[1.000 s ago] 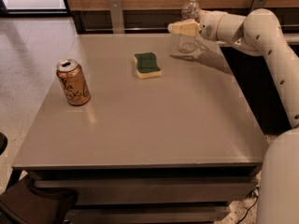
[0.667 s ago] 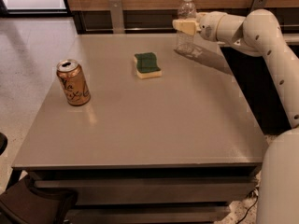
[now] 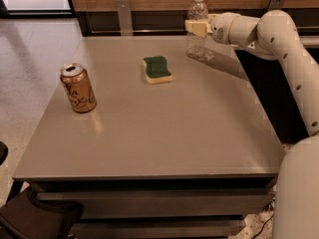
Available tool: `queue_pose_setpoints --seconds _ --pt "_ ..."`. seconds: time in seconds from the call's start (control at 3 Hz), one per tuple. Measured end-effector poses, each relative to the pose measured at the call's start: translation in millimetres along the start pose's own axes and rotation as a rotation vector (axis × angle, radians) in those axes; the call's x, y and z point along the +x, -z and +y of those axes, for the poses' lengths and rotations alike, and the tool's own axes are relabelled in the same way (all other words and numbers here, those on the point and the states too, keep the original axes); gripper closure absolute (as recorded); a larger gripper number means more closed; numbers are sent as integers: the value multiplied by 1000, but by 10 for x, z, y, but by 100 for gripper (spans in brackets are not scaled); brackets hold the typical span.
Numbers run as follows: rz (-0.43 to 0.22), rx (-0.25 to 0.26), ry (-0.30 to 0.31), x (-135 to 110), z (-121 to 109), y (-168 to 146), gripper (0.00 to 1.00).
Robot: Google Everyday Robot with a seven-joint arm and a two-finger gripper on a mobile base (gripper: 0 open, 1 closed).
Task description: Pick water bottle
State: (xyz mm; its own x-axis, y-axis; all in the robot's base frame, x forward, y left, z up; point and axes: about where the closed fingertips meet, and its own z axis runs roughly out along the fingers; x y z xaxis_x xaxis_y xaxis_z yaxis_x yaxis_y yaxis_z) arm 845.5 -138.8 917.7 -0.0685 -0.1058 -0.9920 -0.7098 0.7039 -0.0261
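Observation:
The water bottle [image 3: 197,45], clear plastic with a white cap, stands upright at the far right part of the grey table [image 3: 149,133]. My gripper [image 3: 196,28] reaches in from the right, and its cream fingers [image 3: 192,28] are closed around the bottle's middle. The bottle's base is at or just above the tabletop; I cannot tell which. The white arm [image 3: 279,39] runs back along the table's right side.
A green and yellow sponge [image 3: 157,69] lies left of the bottle in the middle of the table's far half. A copper-gold soda can [image 3: 78,87] stands near the left edge. A wooden wall panel with metal brackets runs behind the table.
The gripper and the bottle have shifted slightly to the left together. The can and the sponge have not moved.

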Motion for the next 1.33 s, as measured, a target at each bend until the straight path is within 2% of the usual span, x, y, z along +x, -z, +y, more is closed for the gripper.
queue_pose_setpoints --seconds 0.33,0.67,1.33 --pt "0 -3 -1 4 13 -18 100" --pt "21 -19 43 -134 127 -60 100" --pt "39 20 296 -839 631 33 100"
